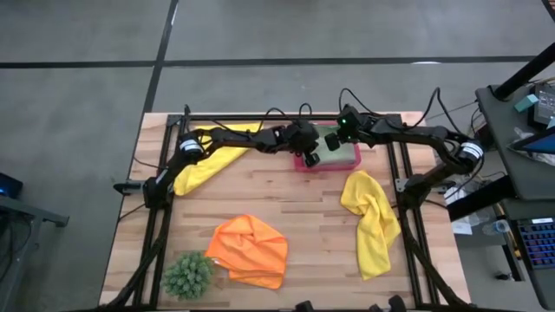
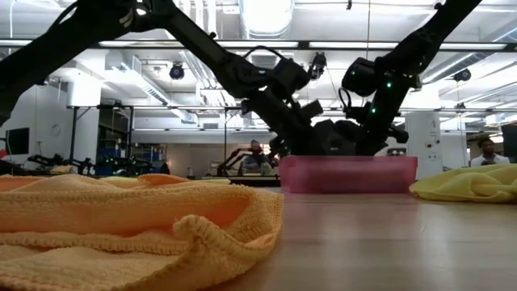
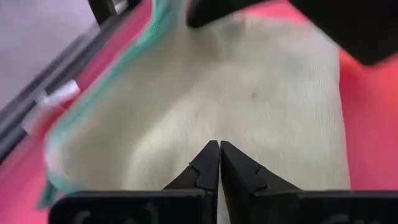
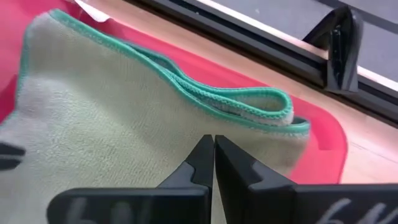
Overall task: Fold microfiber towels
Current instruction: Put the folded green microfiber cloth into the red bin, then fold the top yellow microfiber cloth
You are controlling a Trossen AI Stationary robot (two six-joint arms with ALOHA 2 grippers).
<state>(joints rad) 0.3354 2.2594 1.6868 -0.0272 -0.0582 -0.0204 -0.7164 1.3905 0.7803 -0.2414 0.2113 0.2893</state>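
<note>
A sage green towel (image 1: 340, 149) with a teal hem lies folded in the pink tray (image 1: 301, 163) at the table's far middle. My left gripper (image 3: 219, 146) is shut, its tips over the towel's flat middle (image 3: 249, 93). My right gripper (image 4: 213, 140) is shut too, over the towel near its folded hem (image 4: 249, 102). On the table lie an orange towel (image 1: 250, 250) bunched near the front, a yellow towel (image 1: 371, 217) at the right and another yellow towel (image 1: 212, 158) under my left arm. My left gripper's shut tips point slanting down at the green towel's top face (image 3: 186, 124); whether they touch it I cannot tell. My right gripper's shut tips point slanting down at the towel just inside its folded hem (image 4: 186, 118); whether they touch it I cannot tell.
A spiky green plant ball (image 1: 187, 275) sits at the front left corner. Black frame rails (image 1: 401, 173) run along the table's sides and far edge. Bare wood (image 1: 303, 208) lies between the tray and the front towels. People show in the room beyond the table.
</note>
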